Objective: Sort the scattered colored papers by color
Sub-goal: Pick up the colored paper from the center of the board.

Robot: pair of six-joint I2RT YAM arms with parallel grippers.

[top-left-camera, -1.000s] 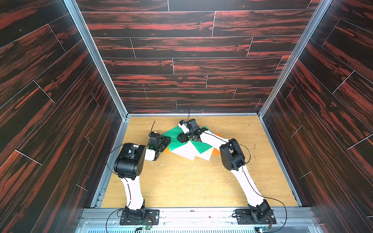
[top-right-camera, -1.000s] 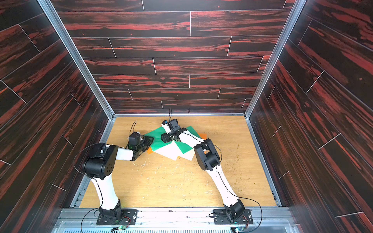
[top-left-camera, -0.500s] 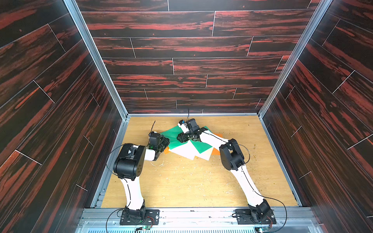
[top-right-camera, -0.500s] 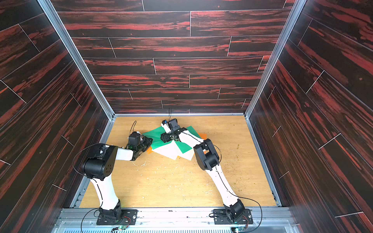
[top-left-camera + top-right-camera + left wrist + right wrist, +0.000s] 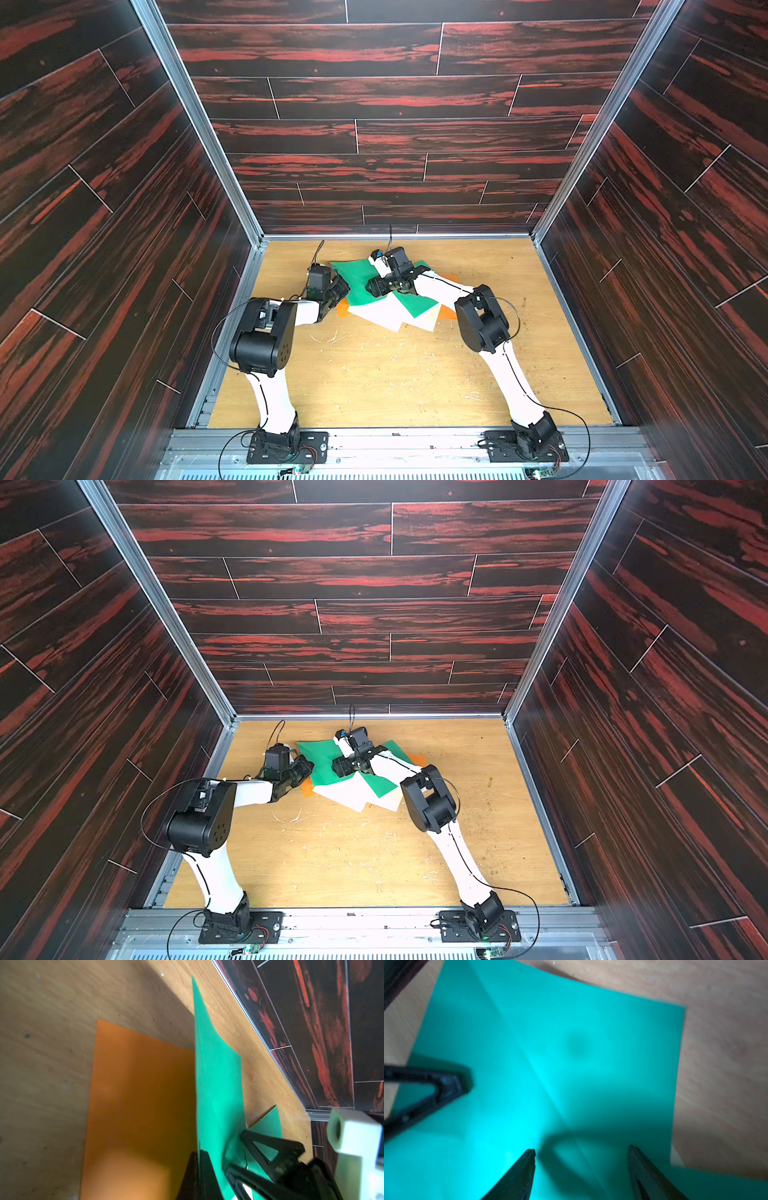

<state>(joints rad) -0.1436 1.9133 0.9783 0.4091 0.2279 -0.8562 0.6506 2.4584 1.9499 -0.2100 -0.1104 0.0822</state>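
Note:
The colored papers lie in an overlapping pile at the far middle of the floor. In both top views a green paper (image 5: 356,279) (image 5: 322,763) lies on top at the pile's left. My left gripper (image 5: 338,291) (image 5: 199,1154) is shut on that green paper's (image 5: 216,1084) left edge, which stands lifted over an orange paper (image 5: 137,1105). My right gripper (image 5: 374,286) (image 5: 581,1151) hangs open just above the same green paper (image 5: 571,1053), nothing between its fingers. A second green paper (image 5: 415,305), a white one (image 5: 382,313) and a cream one (image 5: 430,321) lie under the right arm.
Orange corners (image 5: 450,311) stick out at the pile's right. The back wall's metal rail (image 5: 259,1028) runs close behind the papers. The left side wall (image 5: 232,266) stands near my left arm. Bare wooden floor (image 5: 395,374) stretches from the pile to the front rail.
My left gripper has closed on the green paper's edge. My right gripper's fingers have spread a little wider. Both arms have barely shifted.

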